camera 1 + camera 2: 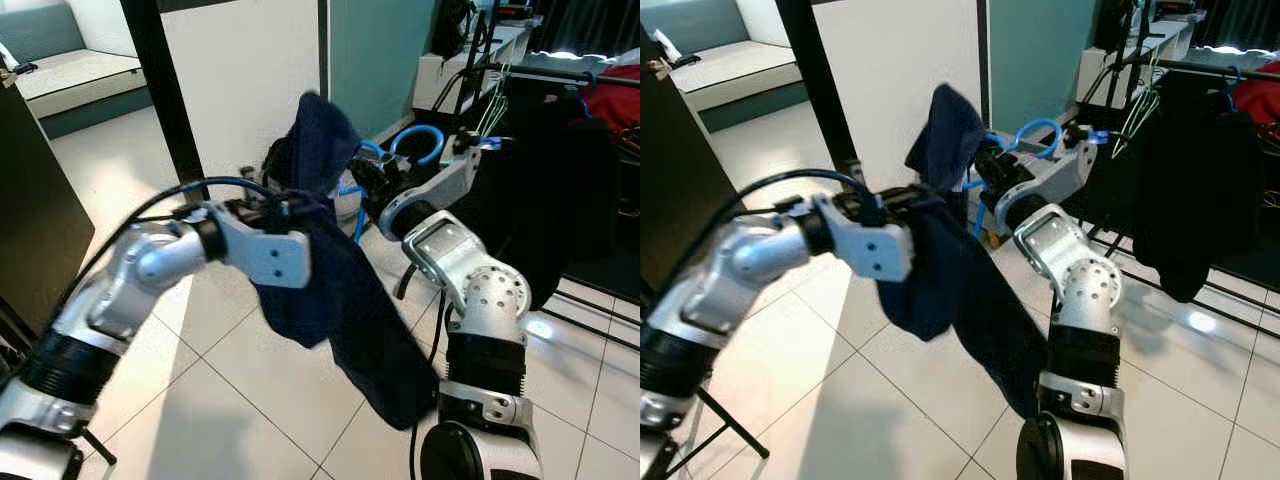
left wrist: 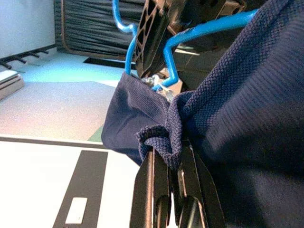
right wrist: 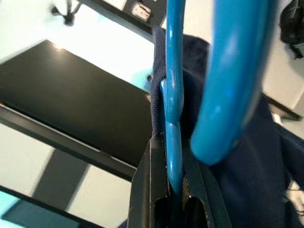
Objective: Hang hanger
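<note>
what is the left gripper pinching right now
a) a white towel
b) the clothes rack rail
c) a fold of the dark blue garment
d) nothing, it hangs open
c) In the left wrist view the left gripper is closed on a bunched fold of the dark blue garment, while the right gripper clamps the blue hanger that the garment hangs on.

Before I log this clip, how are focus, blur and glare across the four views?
Left eye view: motion blur on the dark navy knit garment; glare on the white floor tiles. Right eye view: similar, slightly sharper. Left wrist view: knit weave crisp near the left gripper. Right wrist view: the blue plastic hanger is soft, too close.
</note>
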Robot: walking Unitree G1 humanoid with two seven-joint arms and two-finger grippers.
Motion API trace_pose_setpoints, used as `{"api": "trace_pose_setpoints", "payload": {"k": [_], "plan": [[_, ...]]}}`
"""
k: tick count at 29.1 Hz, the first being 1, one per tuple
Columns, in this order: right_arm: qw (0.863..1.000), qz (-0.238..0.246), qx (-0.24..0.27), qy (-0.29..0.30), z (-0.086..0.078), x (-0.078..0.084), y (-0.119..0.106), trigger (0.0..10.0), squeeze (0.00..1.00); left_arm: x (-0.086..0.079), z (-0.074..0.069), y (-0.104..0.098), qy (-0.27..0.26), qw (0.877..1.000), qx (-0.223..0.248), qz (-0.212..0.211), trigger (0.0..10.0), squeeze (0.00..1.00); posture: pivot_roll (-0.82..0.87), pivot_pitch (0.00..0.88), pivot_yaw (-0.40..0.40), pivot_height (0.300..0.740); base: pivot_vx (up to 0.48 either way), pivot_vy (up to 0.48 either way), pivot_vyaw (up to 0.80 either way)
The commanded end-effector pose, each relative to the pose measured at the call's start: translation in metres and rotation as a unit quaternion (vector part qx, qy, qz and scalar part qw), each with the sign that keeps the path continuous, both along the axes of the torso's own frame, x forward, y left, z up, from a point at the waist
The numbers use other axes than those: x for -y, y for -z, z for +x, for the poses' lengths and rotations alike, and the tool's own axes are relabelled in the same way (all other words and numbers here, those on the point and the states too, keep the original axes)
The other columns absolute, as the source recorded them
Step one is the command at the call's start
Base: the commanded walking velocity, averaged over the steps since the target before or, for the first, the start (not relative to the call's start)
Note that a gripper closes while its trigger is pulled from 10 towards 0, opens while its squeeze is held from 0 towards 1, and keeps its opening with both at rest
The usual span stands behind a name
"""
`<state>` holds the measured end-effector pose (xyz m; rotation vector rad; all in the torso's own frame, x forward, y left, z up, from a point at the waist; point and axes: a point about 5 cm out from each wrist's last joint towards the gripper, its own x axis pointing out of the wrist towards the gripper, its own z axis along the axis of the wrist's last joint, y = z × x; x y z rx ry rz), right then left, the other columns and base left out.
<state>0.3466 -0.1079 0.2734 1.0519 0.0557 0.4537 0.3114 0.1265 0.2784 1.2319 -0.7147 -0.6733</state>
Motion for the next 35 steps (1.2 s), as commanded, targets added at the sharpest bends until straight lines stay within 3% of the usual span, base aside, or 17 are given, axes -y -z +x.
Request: {"api": "trace_pose_setpoints", "payload": {"k": [1,2,8,10,12,15,21,27,29,31,35], "plan": [[0.999,0.041,0.03,0.006,-0.002,0.004,-0.014,10.0,0.0,-0.012,-0.001,-0.004,-0.012,1.0,-0.013,-0.006,10.0,0.0,-0.05,0.0,0.043,0.735,0.0,0.0,0.0],[0.996,0.074,0.031,0.03,0.0,0.011,-0.016,10.0,0.0,-0.01,-0.011,0.003,0.031,0.999,-0.044,-0.003,10.0,0.0,-0.05,0.0,0.039,0.735,0.0,0.0,0.0],[0.993,0.094,0.022,0.062,0.004,0.019,-0.014,10.0,0.0,-0.001,-0.025,0.01,0.08,0.995,-0.061,-0.001,10.0,0.0,-0.04,0.0,0.034,0.735,0.0,0.0,0.0],[0.994,0.086,0.018,0.07,0.005,0.02,-0.013,10.0,0.0,0.001,-0.027,0.011,0.091,0.994,-0.063,-0.003,10.0,0.0,-0.04,0.0,0.03,0.735,0.0,0.0,0.0],[0.995,0.044,0.012,0.084,0.007,0.019,-0.008,10.0,0.0,0.004,-0.03,0.008,0.105,0.992,-0.065,-0.01,10.0,0.0,-0.03,0.0,0.025,0.735,0.0,0.0,0.0],[0.996,0.032,0.01,0.086,0.008,0.017,-0.006,10.0,0.0,0.004,-0.03,0.007,0.107,0.992,-0.064,-0.014,10.0,0.0,-0.03,0.0,0.025,0.735,0.0,0.0,0.0],[0.993,-0.005,0.004,0.116,0.011,0.019,-0.001,10.0,0.0,0.011,-0.037,-0.009,0.143,0.986,-0.064,-0.063,10.0,0.0,-0.03,0.0,0.019,0.735,0.0,0.0,0.0],[0.993,0.073,-0.011,0.097,0.013,0.021,-0.002,10.0,0.0,0.02,-0.039,0.001,0.154,0.984,-0.079,-0.048,10.0,0.0,-0.03,0.0,0.02,0.735,0.0,0.0,0.0],[0.993,0.073,-0.011,0.097,0.013,0.021,-0.002,10.0,0.0,0.02,-0.039,0.001,0.154,0.984,-0.079,-0.048,10.0,0.0,-0.03,0.0,0.02,0.735,0.0,0.0,0.0],[0.991,0.12,0.025,0.047,0.007,0.018,-0.015,10.0,0.0,0.016,-0.034,0.01,0.132,0.988,-0.079,-0.021,10.0,0.0,-0.04,0.0,0.023,0.735,0.0,0.0,0.0],[0.988,0.145,0.051,0.022,0.002,0.016,-0.025,10.0,0.0,0.011,-0.028,0.014,0.111,0.991,-0.074,-0.002,10.0,0.0,-0.04,0.0,0.025,0.735,0.0,0.0,0.0]]}}
